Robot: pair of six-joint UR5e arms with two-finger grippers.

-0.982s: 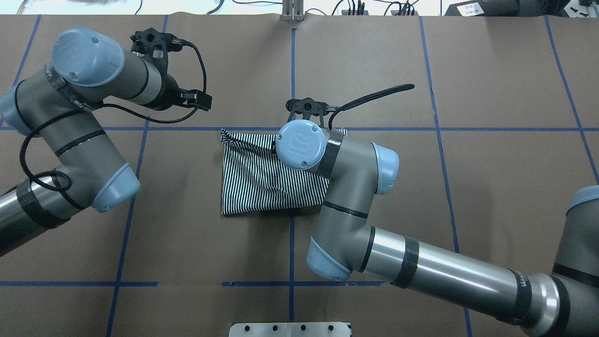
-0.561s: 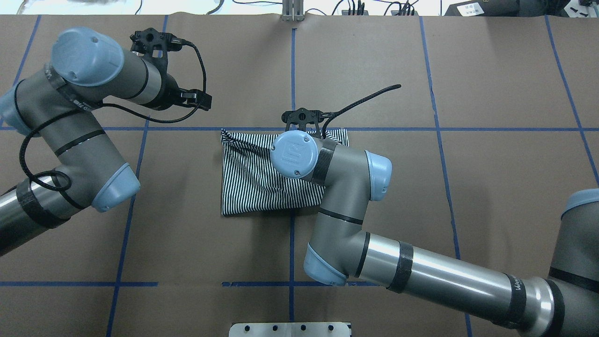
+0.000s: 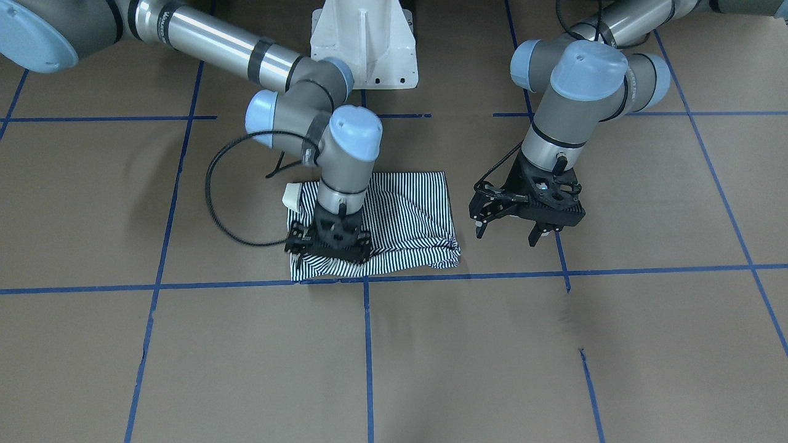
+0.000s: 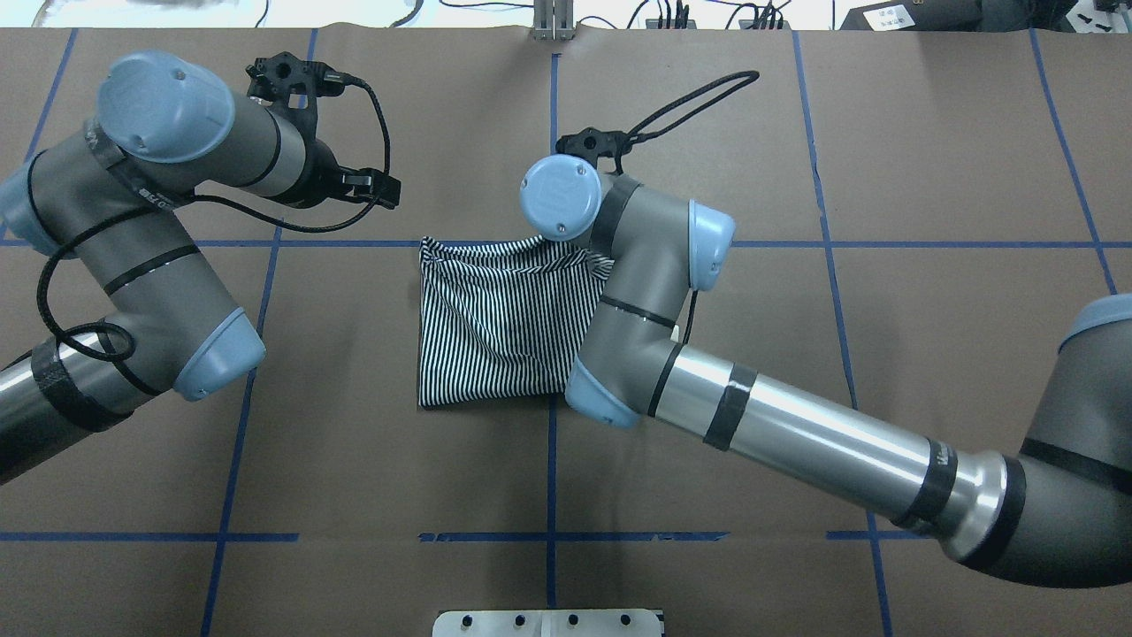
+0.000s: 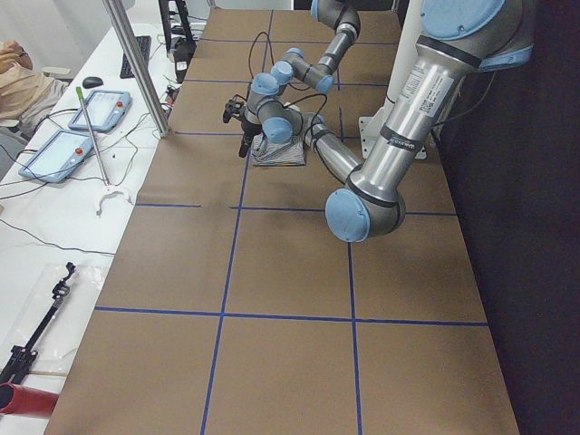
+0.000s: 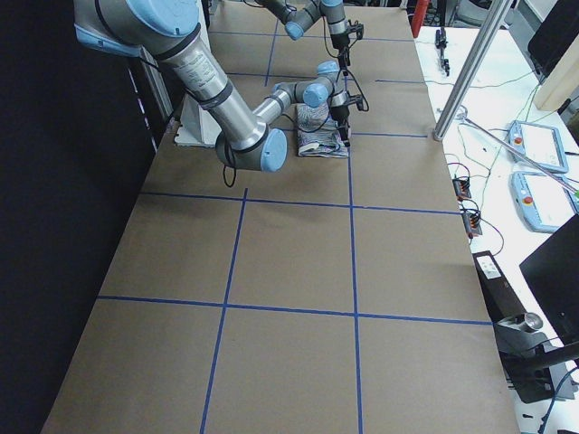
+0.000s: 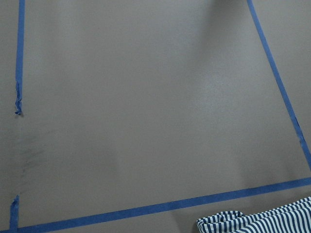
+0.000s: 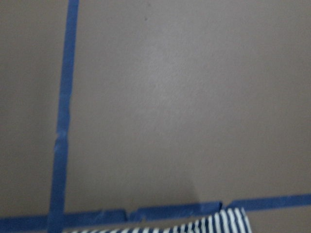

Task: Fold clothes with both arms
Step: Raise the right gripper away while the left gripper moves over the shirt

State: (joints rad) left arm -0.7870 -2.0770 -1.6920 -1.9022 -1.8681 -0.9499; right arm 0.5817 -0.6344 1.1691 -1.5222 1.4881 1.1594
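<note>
The striped polo shirt (image 3: 406,215) lies folded into a rough square near the middle of the brown desk (image 3: 554,344). Its edge far from the robot runs along a blue tape line (image 3: 554,269), and the cream collar (image 3: 292,195) peeks out on its right side. The right tool (image 3: 329,252) is moving just above the shirt's far right corner. Its fingertips are spread, so it pinches nothing. The left tool (image 3: 508,235) hangs just left of the shirt, fingers spread, holding nothing.
</note>
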